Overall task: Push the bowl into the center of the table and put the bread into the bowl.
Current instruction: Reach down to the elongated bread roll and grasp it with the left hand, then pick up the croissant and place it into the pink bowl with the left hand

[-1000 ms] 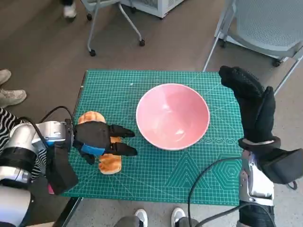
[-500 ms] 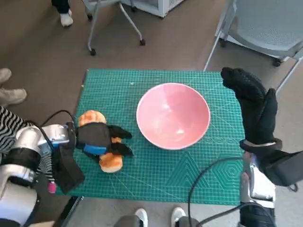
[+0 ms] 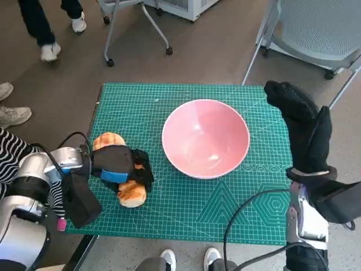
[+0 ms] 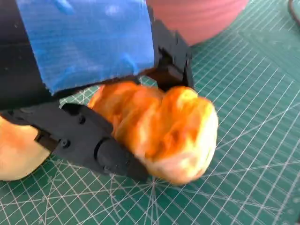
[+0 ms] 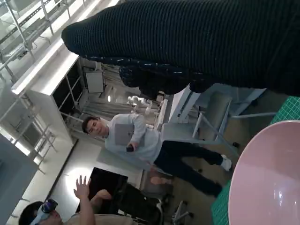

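Left hand (image 3: 119, 165) fingers now curled round one bread (image 3: 131, 193), the bowl (image 3: 206, 138) standing apart

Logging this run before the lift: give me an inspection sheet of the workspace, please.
Surface: green cutting mat covers the table.
Job's things: pink bowl upright, empty, near the centre; bread lies on the mat to its left, apart from it.
Clutter: nothing seen.
Hands: left hand grips the bread; right hand raised beside the bowl, holding nothing.
Cables: black cable near the right forearm.
Surroundings: chairs, a person's shoes.
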Controlling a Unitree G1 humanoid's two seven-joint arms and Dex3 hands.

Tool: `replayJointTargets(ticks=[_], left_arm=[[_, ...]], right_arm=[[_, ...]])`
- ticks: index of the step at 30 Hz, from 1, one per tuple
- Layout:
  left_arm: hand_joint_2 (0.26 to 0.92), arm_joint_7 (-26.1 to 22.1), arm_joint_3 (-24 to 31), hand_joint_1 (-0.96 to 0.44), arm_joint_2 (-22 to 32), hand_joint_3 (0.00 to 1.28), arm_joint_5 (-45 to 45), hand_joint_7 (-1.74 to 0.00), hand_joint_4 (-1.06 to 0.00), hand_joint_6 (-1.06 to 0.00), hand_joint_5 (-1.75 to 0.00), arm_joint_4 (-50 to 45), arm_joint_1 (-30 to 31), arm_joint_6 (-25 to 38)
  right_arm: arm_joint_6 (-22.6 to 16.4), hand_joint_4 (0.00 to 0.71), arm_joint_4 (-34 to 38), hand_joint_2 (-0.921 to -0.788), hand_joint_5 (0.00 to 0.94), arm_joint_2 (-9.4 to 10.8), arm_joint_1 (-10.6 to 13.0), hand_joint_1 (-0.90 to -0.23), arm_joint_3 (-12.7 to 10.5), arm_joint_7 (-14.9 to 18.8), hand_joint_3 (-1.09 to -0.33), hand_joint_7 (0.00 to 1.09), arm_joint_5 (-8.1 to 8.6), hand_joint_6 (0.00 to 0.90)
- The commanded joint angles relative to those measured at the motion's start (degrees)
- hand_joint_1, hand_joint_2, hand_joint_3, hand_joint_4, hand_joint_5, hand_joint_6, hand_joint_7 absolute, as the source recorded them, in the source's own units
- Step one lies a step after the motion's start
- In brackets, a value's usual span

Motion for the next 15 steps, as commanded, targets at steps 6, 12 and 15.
replayJointTargets(ticks=[6, 12, 15], left_arm=[[0.901, -14.26, 4.27, 0.00, 2.32, 0.01, -20.55, -1.11, -0.81, -0.73, -0.98, -6.61, -1.59, 0.80], [0.902, -22.15, 8.27, 0.00, 3.25, 0.01, -35.56, -1.15, -0.81, -0.72, -0.94, -16.46, -2.65, 8.68], [0.903, -23.47, 11.20, 0.00, 2.85, 0.01, -39.08, -1.16, -0.81, -0.72, -0.93, -20.87, -4.08, 12.87]], right_arm=[[1.27, 0.201, 0.14, -0.921, 0.002, 0.00, 1.41, -0.714, -0.34, -0.19, -0.740, 0.56, 1.10, 0.101], [1.53, 0.199, 0.12, -0.921, 0.001, -0.44, 1.18, -0.715, -0.82, 0.10, -0.738, 0.55, 1.54, 0.102], [1.60, 0.196, 0.06, -0.921, 0.000, -0.62, 1.08, -0.715, -1.05, 0.25, -0.737, 0.55, 1.74, 0.102]])
